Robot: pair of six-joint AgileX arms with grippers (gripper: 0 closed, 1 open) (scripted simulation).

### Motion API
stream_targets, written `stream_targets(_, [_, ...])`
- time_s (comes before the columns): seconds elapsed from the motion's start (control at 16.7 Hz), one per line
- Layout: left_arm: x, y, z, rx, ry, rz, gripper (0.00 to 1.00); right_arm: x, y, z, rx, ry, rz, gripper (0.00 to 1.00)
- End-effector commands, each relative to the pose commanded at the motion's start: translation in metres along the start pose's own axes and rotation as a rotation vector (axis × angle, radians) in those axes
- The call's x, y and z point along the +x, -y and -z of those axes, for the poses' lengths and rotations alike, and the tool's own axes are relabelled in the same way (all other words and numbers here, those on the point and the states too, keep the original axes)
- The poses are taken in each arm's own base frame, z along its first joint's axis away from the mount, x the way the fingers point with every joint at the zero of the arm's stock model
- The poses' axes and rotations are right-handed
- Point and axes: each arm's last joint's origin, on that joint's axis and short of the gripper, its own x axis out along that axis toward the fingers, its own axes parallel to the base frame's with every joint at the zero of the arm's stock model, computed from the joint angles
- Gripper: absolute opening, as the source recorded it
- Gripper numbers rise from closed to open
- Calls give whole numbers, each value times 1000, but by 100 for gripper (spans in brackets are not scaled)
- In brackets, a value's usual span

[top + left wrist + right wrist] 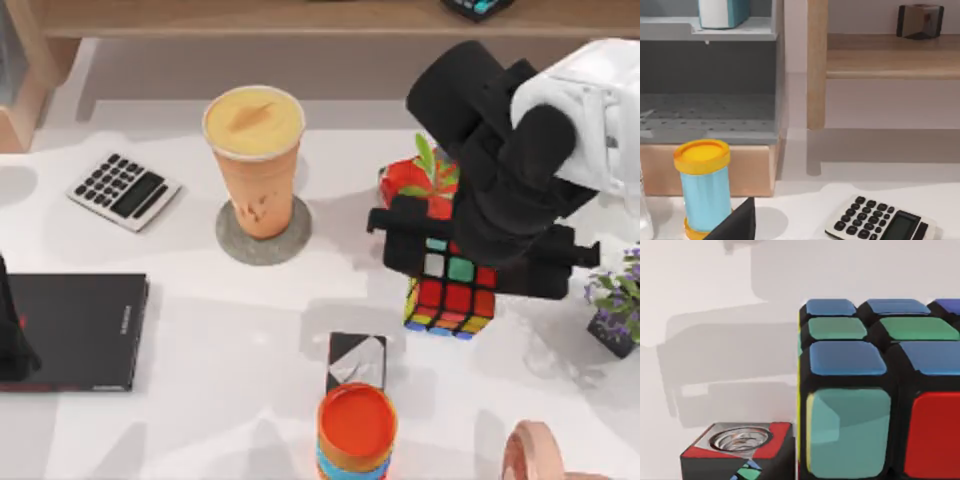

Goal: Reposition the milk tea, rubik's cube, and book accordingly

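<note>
Overhead and left wrist share the calculator (125,190).

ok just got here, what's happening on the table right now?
The right end effector is down over the rubik's cube at the table's right, with the arm covering the cube's upper part; whether the cube is gripped can't be told. The milk tea stands upright on a round grey coaster further left. A teal book sits up on the grey shelf. The left arm is parked at the table's left edge beside the flat black book. A calculator lies nearby.
</note>
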Motion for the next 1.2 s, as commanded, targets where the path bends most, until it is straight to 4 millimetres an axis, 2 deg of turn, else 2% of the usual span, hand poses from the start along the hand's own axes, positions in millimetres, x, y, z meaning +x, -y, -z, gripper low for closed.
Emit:
stream_targets(0.18, [0,0,0,0,0,0,100,-20,-30,-12,-148,219,-94,0])
stream_targets(0.42, [0,0,0,0,0,0,100,-35,-63,-37,-307,529,-107,0])
stream_targets(0.6, [0,0,0,0,0,0,100,-52,-85,-57,-372,772,-76,0])
stream_targets(0.72, [0,0,0,0,0,0,100,-72,-98,-71,-369,943,-58,0])
stream_targets(0.84, [0,0,0,0,0,0,100,-99,-105,-84,-329,1106,-45,0])
stream_targets(1.02, [0,0,0,0,0,0,100,-138,-106,-99,-238,1284,-29,0])
stream_targets(1.2, [0,0,0,0,0,0,100,-149,-103,-105,-202,1332,-17,0])
